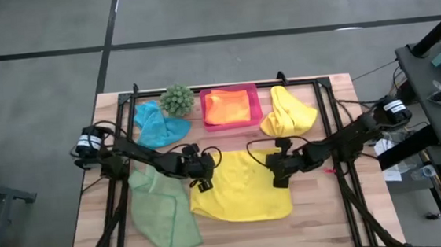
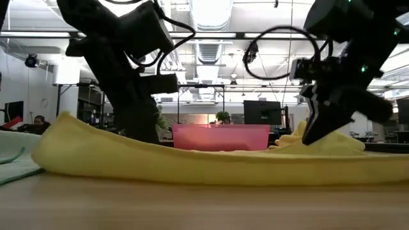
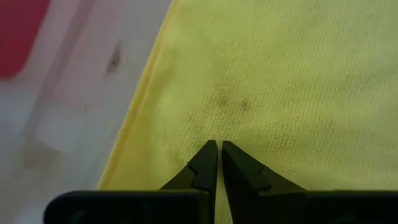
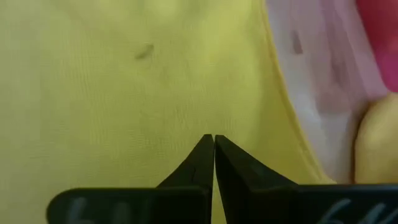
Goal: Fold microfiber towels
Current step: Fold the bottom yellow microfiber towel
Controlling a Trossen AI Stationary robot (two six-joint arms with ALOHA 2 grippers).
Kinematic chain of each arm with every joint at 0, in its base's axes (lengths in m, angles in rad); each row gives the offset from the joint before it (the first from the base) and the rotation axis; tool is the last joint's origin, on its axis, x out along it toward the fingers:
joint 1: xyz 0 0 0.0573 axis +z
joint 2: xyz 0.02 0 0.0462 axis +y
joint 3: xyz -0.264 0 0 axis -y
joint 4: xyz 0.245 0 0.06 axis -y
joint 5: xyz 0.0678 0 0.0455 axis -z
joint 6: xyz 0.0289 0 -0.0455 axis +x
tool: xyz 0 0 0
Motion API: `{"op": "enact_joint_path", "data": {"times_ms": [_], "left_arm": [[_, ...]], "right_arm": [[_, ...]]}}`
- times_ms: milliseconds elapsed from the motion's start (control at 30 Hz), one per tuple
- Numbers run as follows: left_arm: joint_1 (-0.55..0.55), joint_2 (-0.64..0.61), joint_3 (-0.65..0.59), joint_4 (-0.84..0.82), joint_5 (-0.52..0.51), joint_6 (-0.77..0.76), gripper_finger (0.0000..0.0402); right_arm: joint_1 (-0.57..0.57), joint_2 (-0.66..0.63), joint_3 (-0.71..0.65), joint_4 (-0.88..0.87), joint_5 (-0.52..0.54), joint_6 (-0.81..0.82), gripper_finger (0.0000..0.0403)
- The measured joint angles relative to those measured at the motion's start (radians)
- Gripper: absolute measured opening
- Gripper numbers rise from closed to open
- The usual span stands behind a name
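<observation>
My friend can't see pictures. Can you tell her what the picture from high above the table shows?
Two dark robot arms meet over a yellow towel spread on a wooden table, the left gripper and right gripper at its far edge. A green towel lies to its left; behind are a teal towel, a spiky plant, an orange towel in a pink tray, and another yellow towel.

Bright overhead light, blurred wrist views

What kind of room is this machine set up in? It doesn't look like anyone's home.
Probably a lab or workshop. The low view shows open ceiling ducts with strip lights and computer monitors behind the wooden table, where both arms work on a yellow towel.
</observation>
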Motion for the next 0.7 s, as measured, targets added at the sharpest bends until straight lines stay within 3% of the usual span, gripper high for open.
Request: {"op": "enact_joint_path", "data": {"times_ms": [367, 700], "left_arm": [[-0.031, -0.103, 0.018, -0.016, 0.012, -0.005, 0.0010], [-0.151, -0.151, 0.092, 0.027, 0.110, -0.033, 0.0010]], "right_arm": [[0.049, -0.168, 0.000, -0.022, 0.000, 0.050, 0.0009], [0.174, -0.149, 0.000, 0.105, -0.001, 0.057, 0.0009]]}}
